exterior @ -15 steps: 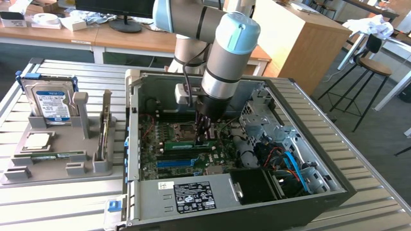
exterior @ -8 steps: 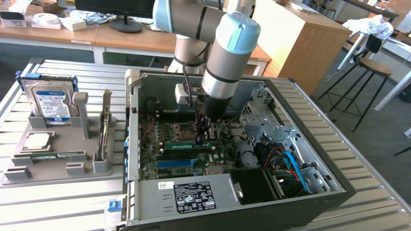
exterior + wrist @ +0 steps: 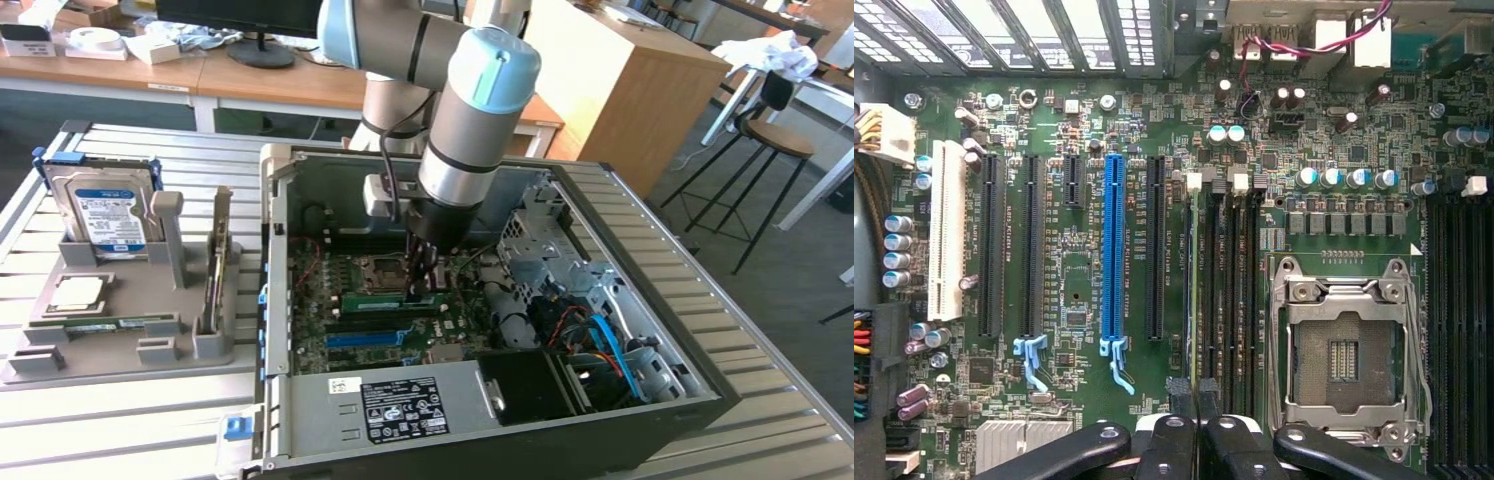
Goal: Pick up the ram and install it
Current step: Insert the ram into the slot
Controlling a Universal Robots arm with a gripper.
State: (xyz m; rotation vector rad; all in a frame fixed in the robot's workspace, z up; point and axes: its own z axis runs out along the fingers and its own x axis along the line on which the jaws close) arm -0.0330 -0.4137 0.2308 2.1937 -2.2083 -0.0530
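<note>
As gripper (image 3: 430,293) clamps nearly shut, ram (image 3: 380,300) on edge in its grip, over motherboard (image 3: 334,352)

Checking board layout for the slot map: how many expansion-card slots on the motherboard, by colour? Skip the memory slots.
White expansion slot: 1
Blue expansion slot: 1
Black expansion slots: 4 (3 long, 1 short)
Total: 6

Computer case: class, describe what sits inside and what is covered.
Inside the computer case: a green motherboard, an empty processor socket, a blue slot, and the gripper shut on the ram. The arm hides part of the board.
</note>
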